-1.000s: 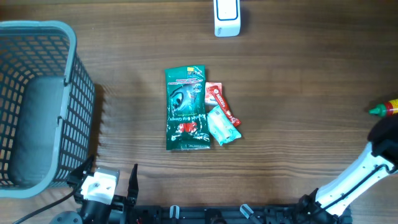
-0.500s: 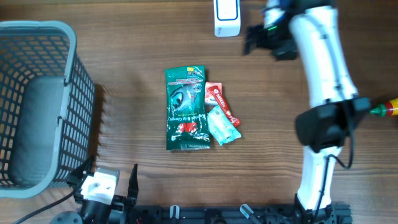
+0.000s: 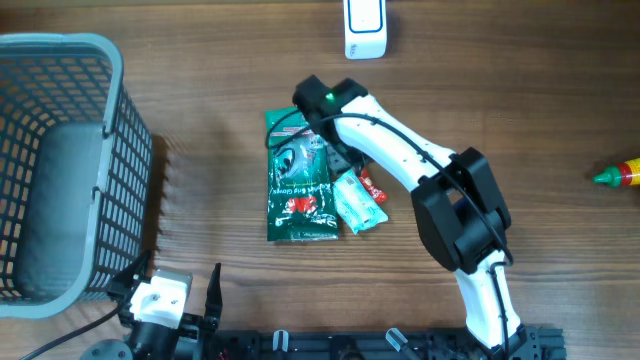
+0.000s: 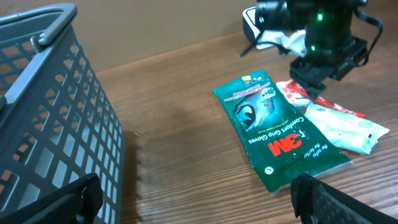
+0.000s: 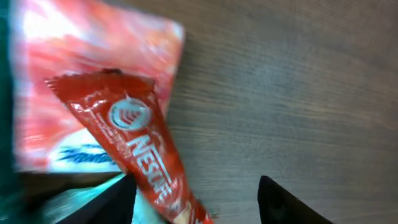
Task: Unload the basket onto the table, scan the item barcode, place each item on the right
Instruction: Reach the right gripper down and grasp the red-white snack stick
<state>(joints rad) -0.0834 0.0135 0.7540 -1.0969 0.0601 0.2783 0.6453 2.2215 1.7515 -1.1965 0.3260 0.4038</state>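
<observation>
Right claw (image 5: 196, 199) is hanging right over the red Nestlé stick sachet (image 5: 146, 155), fingers sitting apart and not pinching anything, bare wooden counter (image 3: 520, 90) showing between them. The sachet is lying mid-counter, just beside the green 3M gloves pack (image 3: 295, 185) and touching a pale teal packet (image 3: 357, 203). Left claw (image 4: 199, 199) is sitting spread wide near the grey plastic basket (image 3: 60, 160). The white scanner (image 3: 364, 27) is sitting at the far edge.

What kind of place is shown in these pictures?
Probably a mock shop checkout on a wooden table: a grey shopping basket, a white barcode scanner, and packaged goods such as a green glove pack and a red sachet.
</observation>
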